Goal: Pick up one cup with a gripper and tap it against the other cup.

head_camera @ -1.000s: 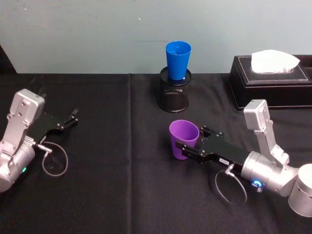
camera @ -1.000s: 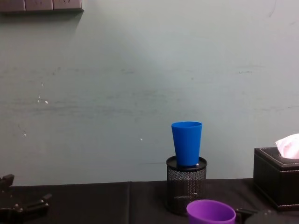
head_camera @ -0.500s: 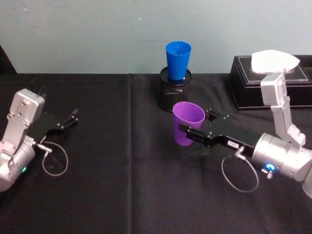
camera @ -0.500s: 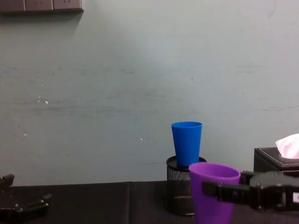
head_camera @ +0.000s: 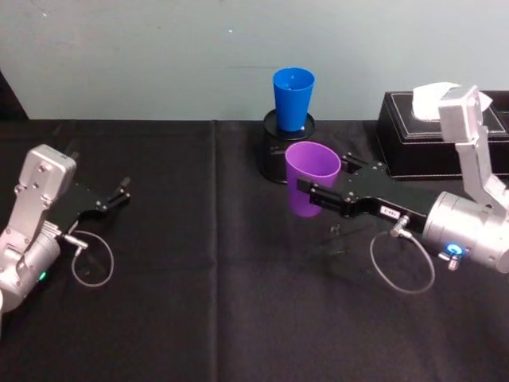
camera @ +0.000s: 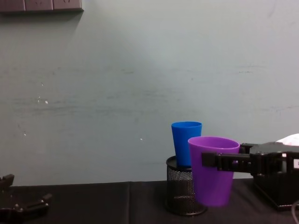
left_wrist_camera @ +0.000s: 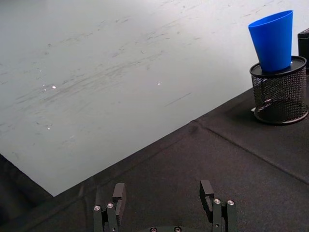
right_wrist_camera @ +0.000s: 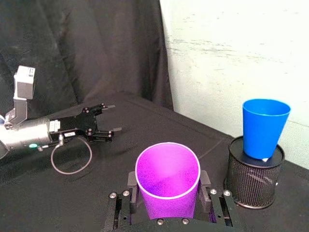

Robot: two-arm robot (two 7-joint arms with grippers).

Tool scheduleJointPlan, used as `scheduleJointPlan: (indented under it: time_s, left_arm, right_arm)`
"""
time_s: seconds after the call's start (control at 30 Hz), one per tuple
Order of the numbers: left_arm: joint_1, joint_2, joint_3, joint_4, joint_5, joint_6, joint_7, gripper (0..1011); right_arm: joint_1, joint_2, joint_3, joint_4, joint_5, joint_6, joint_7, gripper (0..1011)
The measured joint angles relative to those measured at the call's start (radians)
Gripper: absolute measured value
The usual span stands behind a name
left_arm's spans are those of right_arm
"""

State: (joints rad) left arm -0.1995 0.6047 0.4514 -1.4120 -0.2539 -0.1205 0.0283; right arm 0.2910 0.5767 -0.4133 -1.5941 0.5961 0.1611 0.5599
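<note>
The black wire-mesh pen holder (head_camera: 273, 153) stands near the counter's (head_camera: 223, 278) far edge, with the pale wall close behind it. The blue cup (head_camera: 293, 99) sits upright in the holder's top, its rim above everything nearby.

The right hand (head_camera: 318, 177) reaches in from the holder's right. Its two black fingers are closed on opposite sides of the purple cup (camera: 212, 172) just under the rim. The cup is upright, mouth up, and held clear of the cloth. In the chest view its base hangs above the counter and it overlaps the holder's right half, with its rim lower than the blue cup's. It lies on the robot's side of the holder, slightly to the right. The right wrist view shows a gap between the purple wall and both the mesh and the blue cup.

A black tissue box (head_camera: 398, 135) stands to the holder's right, beyond the right arm, and narrows the room on that side. To the holder's left the cloth lies bare out to the left hand (left_wrist_camera: 162, 193). That hand hovers above the counter, well apart from the holder, with its fingers spread wide and nothing between them.
</note>
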Motion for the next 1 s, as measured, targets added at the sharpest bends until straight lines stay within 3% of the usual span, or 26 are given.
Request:
scheduleJointPlan:
  time_s: [0.43,1.0]
  left_arm:
    - [0.000,0.000,0.000,0.000,0.000,0.000,0.000,1005]
    - [0.000,0.000,0.000,0.000,0.000,0.000,0.000,1005]
  right_arm:
    - [0.025,0.030,-0.025,-0.021,0.018,0.010,-0.011,737]
    - [0.027,0.032,-0.027,-0.022,0.019,0.010,-0.015,737]
